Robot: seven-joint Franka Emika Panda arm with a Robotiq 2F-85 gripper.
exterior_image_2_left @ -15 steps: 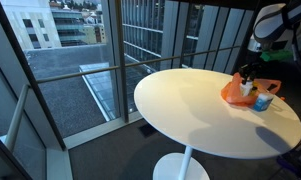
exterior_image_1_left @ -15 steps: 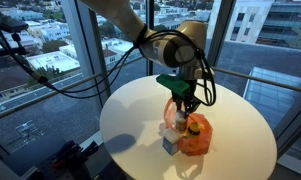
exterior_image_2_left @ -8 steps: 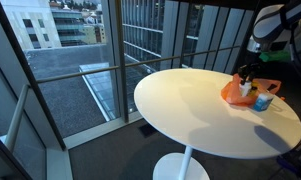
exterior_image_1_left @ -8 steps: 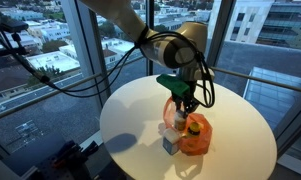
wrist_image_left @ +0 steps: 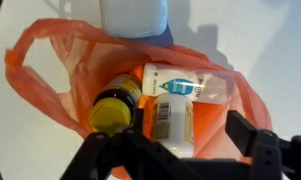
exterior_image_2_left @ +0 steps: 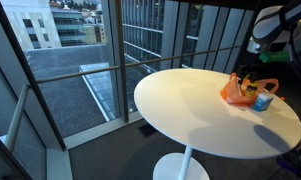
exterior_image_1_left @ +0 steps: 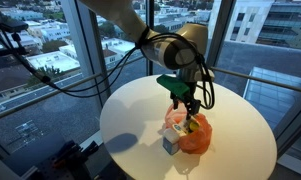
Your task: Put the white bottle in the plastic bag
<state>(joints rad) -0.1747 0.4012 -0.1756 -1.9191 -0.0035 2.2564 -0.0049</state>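
Bottle: white bottle (wrist_image_left: 178, 85) lies inside orange plastic bag (wrist_image_left: 45, 80), beside yellow-capped jar (wrist_image_left: 112, 113).
Hand: gripper (wrist_image_left: 170, 140) spread wide, gripping nothing.
Tip: rise straight up, clear of bag handles.

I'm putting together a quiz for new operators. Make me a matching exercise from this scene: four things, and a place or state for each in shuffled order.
Things
1. white labelled plastic bottle
2. dark jar with a yellow lid
3. white and blue container
4. black end effector

Places or states
a. on the white round table, outside the bag
b. open, above the orange plastic bag
c. lying on its side in the bag
d. in the bag, lid toward the wrist camera

Pairs: 1-c; 2-d; 3-a; 4-b
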